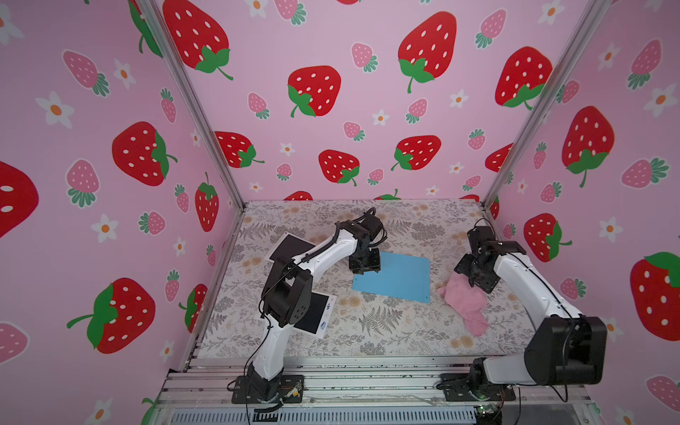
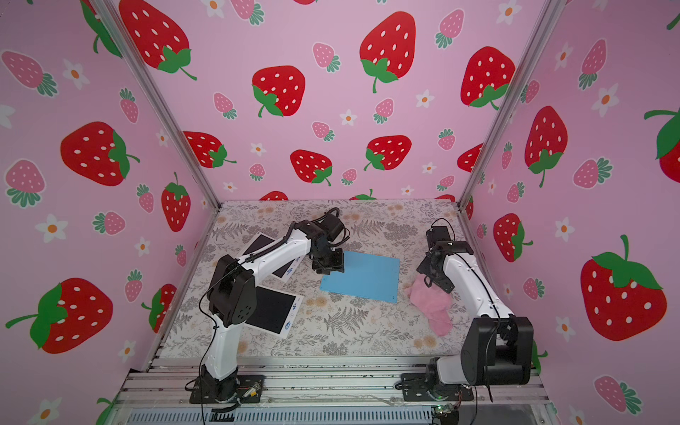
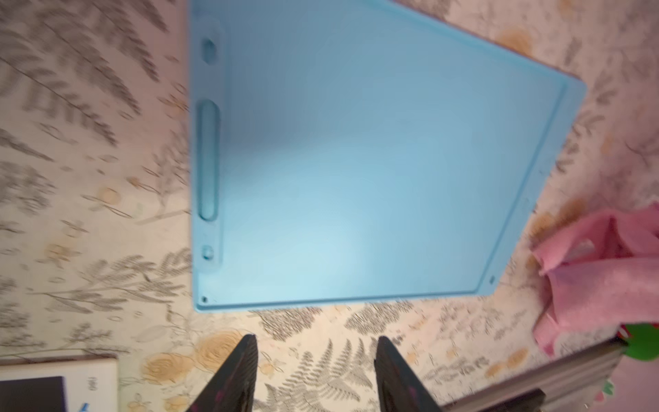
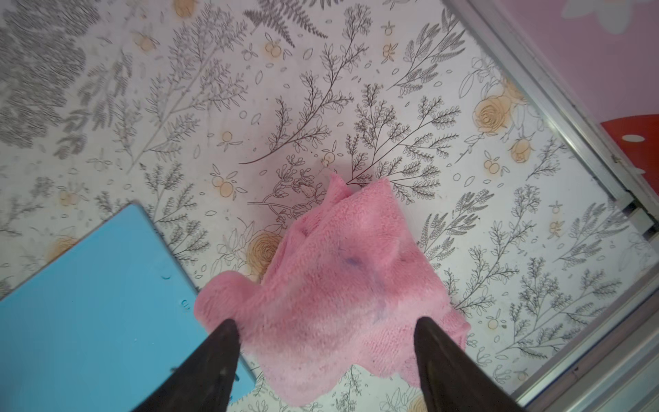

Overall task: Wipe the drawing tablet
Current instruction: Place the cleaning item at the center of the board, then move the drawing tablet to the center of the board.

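Note:
A blue drawing tablet [image 1: 395,277] [image 2: 364,276] lies flat mid-table, showing a plain blue face with a slot along one edge [image 3: 356,160]. My left gripper [image 1: 363,271] [image 3: 315,342] hovers over the tablet's left corner, open, with only the tablecloth between its fingers. A crumpled pink cloth [image 1: 463,298] [image 4: 338,285] lies on the table just right of the tablet [image 4: 89,303]. My right gripper [image 1: 473,281] [image 4: 326,321] stands wide open above the cloth, its fingers either side of the cloth and not pinching it.
Two white-framed tablets with black screens lie at the left: one [image 1: 316,312] under the left arm's elbow, one [image 1: 289,246] farther back. The metal frame rail [image 4: 556,107] and pink walls close in the table on the right.

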